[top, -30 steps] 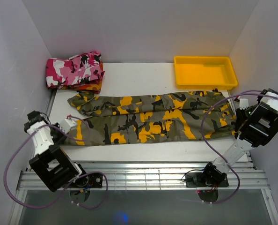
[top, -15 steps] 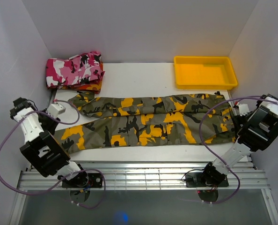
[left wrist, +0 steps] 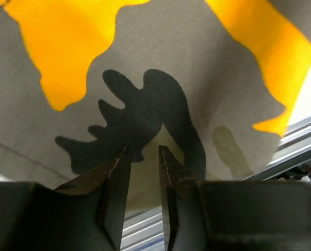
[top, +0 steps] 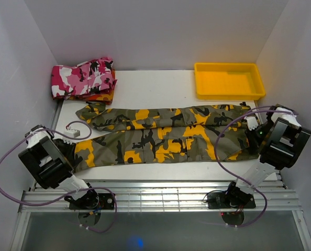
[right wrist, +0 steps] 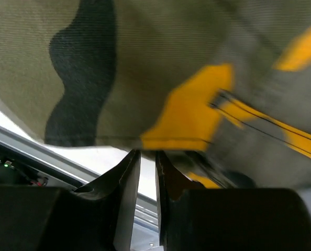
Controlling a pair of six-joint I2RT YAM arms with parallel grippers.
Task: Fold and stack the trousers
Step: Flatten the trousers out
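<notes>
Now that both arms have come back down onto the cloth, a fresh grasp seems to be under way. At the left, the left end effector [left wrist: 143,149] hovers over the near leg hem, its jaws a narrow slit apart; whether they nip cloth I cannot tell. The trousers [top: 160,133] lie lengthwise across the surface [top: 145,83], still unfolded. At the right, the right end effector [right wrist: 147,153] meets the waist edge, nearly closed, its hold just as unclear.

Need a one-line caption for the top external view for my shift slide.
Olive, orange and black camouflage cloth trousers spread lengthwise on the white table, left claw and right claw at opposite ends.
</notes>
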